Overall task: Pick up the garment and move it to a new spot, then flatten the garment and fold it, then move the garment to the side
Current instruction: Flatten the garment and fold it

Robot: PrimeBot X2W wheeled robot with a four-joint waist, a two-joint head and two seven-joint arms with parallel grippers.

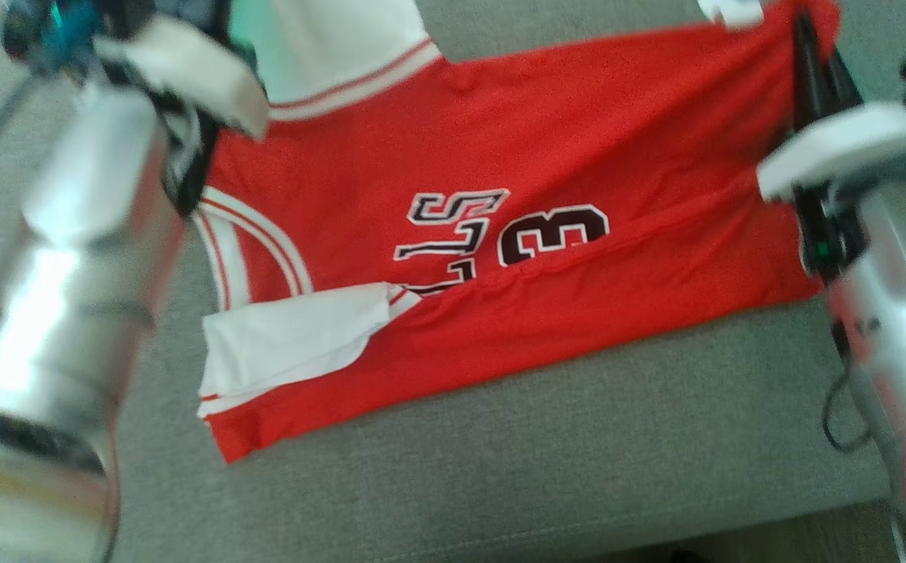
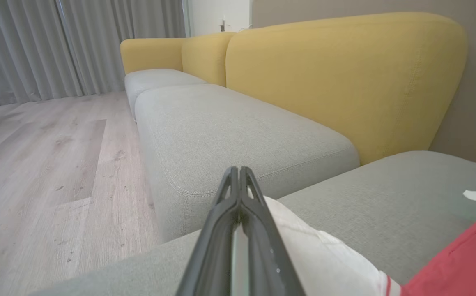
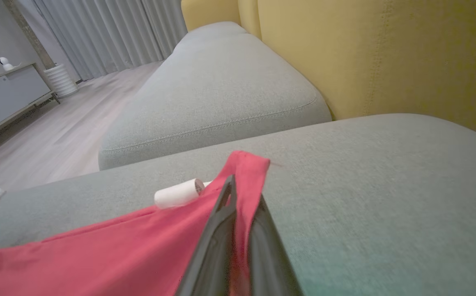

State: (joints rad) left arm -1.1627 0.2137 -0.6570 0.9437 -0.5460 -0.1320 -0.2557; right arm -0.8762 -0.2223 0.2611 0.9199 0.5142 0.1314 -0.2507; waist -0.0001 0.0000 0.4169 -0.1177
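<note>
Found garment (image 1: 499, 180), red jersey w/ white trim and dark lettering, lying across gray seat cushion (image 1: 546, 438) of sofa, partly folded, w/ a fold line cutting across the print. Noted white sleeve (image 1: 288, 344) flopped over near-left corner in head view, and 2nd white sleeve (image 1: 327, 47) at top left, raised off cushion.

Saw left gripper (image 2: 240, 174) w/ fingers pressed together, clamped on white part of garment, w/ pale cloth bulging just right of the fingers in left wrist view and a thin pale strip pinched btwn them.

Saw right gripper (image 3: 231, 185) likewise closed, clamped on red edge of garment at its far right end, w/ red cloth draped over the tips and held a little off cushion. Spotted small white curled label attached to the red edge, just left of that gripper.

Made out yellow backrest (image 2: 336, 82) behind seat, another gray cushion (image 2: 229, 131) past a seam, wood floor (image 2: 49, 156) and gray curtains (image 2: 77, 45) further off. Picked out low cabinet (image 3: 12, 94) and white ribbed cylinder (image 3: 60, 80) by wall in right wrist view. Got blur around both arms in head view.
</note>
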